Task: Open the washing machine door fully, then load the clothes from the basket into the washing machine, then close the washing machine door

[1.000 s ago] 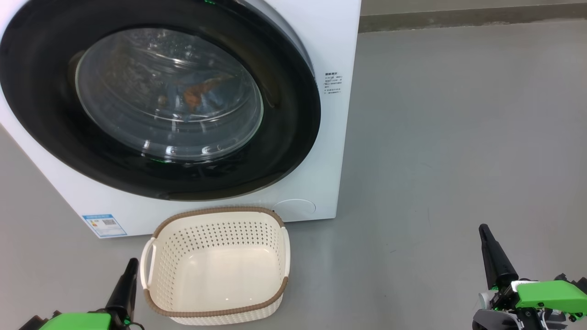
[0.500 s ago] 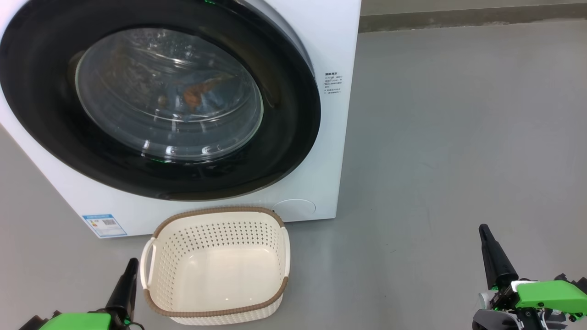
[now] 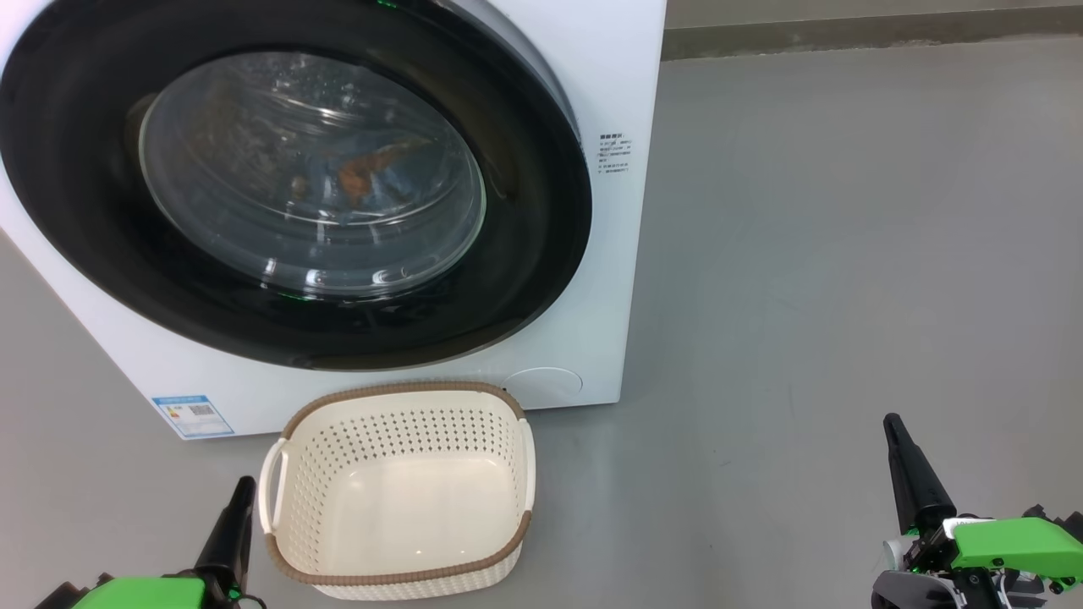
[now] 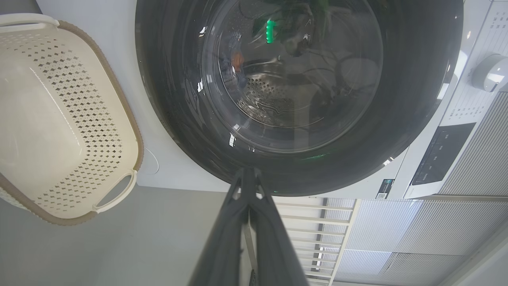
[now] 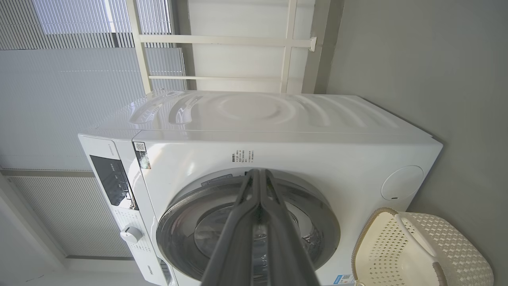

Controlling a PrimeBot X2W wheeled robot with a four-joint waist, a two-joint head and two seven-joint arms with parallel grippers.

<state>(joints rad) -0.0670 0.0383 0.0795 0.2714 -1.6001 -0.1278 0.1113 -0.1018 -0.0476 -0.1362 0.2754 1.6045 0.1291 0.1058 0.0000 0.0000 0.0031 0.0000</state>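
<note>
Your left gripper (image 3: pixel 243 489) sits at the lower left of the head view. Its two dark fingers are pressed together with nothing between them, and the tip is just beside the basket's left handle (image 3: pixel 272 486). Your right gripper (image 3: pixel 893 425) is clenched the same way and is also empty. It sits at the lower right over the bare grey floor (image 3: pixel 846 254), well apart from both machine and basket.

You have the basket (image 3: pixel 398 387) standing upright on the floor directly in front of the washing machine (image 3: pixel 613 76), its brown rim close under the white front panel. You cannot tell whether rim and panel touch.

The washing machine door (image 3: pixel 529 254) lies flat against the machine's front, closed. Behind its glass bowl (image 3: pixel 254 127) you see a patch of dark greyish blue with orange-brown. It is probably the clothes (image 3: pixel 364 173) lying inside, though the curved glass and glare blur it.

In your left wrist view the closed fingers point at the door's dark ring, and the perforated steel drum (image 4: pixel 262 95) shows through the window. In your right wrist view the joined fingers point at the machine's front above the door. The control panel (image 5: pixel 113 180) and a white knob (image 5: pixel 131 234) are on that view's left, and the basket is in its lower right corner.
</note>
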